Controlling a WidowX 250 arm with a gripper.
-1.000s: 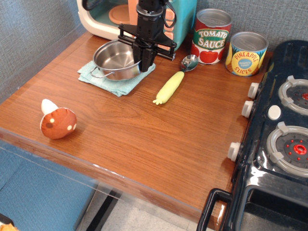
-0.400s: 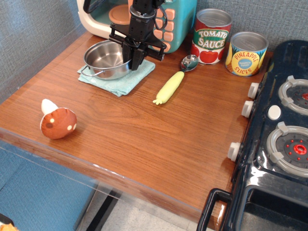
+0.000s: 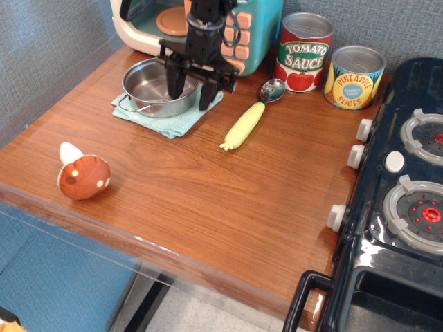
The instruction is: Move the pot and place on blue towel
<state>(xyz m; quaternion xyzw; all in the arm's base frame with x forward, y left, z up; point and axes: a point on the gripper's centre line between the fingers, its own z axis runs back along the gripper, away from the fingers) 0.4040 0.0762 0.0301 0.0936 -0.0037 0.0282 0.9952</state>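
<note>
Currently, by item:
pot [image 3: 158, 87]: sits on the towel [image 3: 168, 111], upright, steel, wire loop handle sticking out at 8 o'clock.
towel: teal, flat on the table [image 3: 228, 200] at the back left, just in front of the microwave [image 3: 257, 28]; its right and front edges show past the pot.
gripper [image 3: 189, 86]: black, pointing down over the pot's right rim at 3 o'clock. Fingers [image 3: 208, 93] spread; 1 is over the inside of the pot, 1 is outside the rim over the towel edge. Nothing pinched; whether a finger touches the rim, cannot tell.
spoon [image 3: 250, 117]: yellow handle, metal bowl, lying at 3 o'clock of the towel, apart from it, bowl end toward the cans.
cans: tomato sauce [image 3: 304, 52] and pineapple slices [image 3: 354, 76], 2 side by side against the back wall.
mushroom [image 3: 82, 174]: toy, on its side near the table's front left edge, well apart from the towel.
stove [image 3: 401, 200]: black toy unit along the table's right side.
</note>
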